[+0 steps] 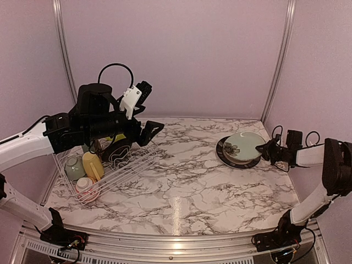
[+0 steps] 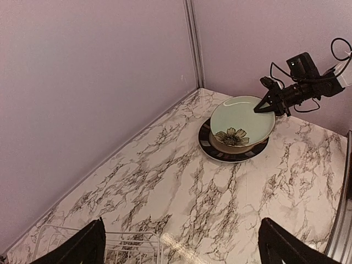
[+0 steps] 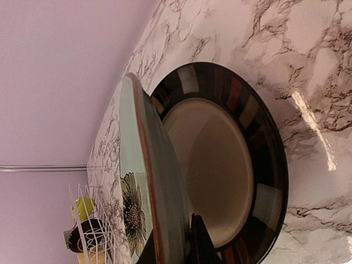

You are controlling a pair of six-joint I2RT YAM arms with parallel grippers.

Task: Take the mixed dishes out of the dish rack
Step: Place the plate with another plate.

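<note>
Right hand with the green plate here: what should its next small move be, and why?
Probably lower the pale green flower-printed plate until it lies flat. The right hand is shut on its rim, and it leans tilted over the black-rimmed cream plate, not yet seated on it.

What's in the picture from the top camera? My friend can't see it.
The right gripper pinches the rim of a pale green plate, tilted over a black-rimmed plate on the marble table. On the left, the left gripper hangs open above a white wire dish rack holding mugs.
</note>
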